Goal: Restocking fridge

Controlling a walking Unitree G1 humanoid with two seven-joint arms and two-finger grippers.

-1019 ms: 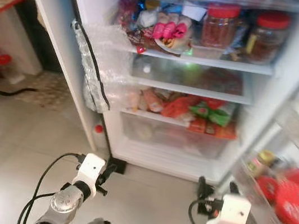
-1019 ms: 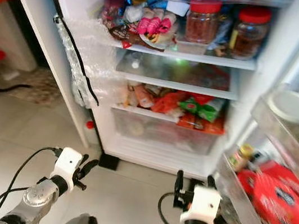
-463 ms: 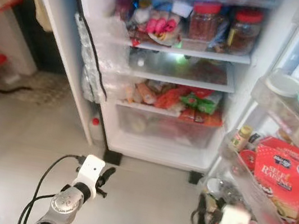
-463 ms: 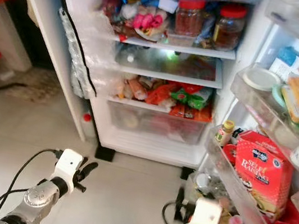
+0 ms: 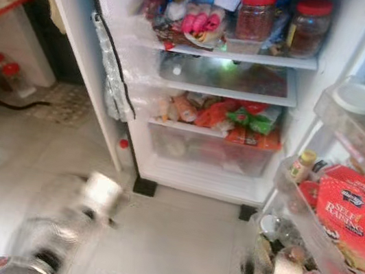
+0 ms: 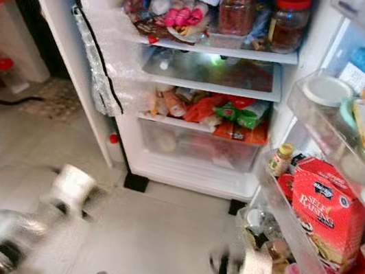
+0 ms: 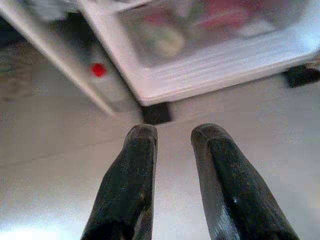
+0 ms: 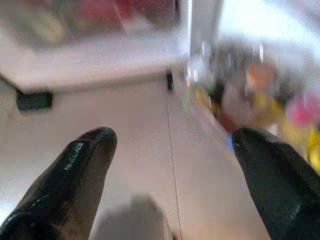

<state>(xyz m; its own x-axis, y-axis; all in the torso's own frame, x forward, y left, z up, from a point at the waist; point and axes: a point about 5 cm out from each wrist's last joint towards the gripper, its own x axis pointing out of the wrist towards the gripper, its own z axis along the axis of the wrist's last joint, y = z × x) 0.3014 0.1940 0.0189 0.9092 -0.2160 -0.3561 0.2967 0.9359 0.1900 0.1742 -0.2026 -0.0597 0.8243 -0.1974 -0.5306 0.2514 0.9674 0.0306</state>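
Observation:
The fridge [image 5: 135, 129] stands open before me, its shelves packed with jars [image 5: 255, 13], bags and packets above a clear crisper drawer [image 5: 201, 150]. To the right, the open door's racks [image 5: 285, 188] hold a red box [image 5: 350, 212], bottles and tubs. My left gripper [image 7: 172, 132] hangs low over the tiled floor facing the fridge's base, fingers a little apart and holding nothing; it is a blur [image 5: 101, 190] in the eye views. My right gripper [image 8: 170, 137] is wide open and empty, low beside the door's bottom rack, also blurred [image 6: 251, 273].
Red-capped bottles [image 5: 5, 71] stand on the floor at the left by a black metal leg. A plastic sheet [image 5: 112, 77] hangs from the fridge's left wall. A small red-capped bottle [image 5: 123, 145] sits by the fridge's lower left corner.
Both arms are now smeared by motion. The left gripper has shifted left and the right one sits lower by the door's bottom rack. The camera has shifted slightly.

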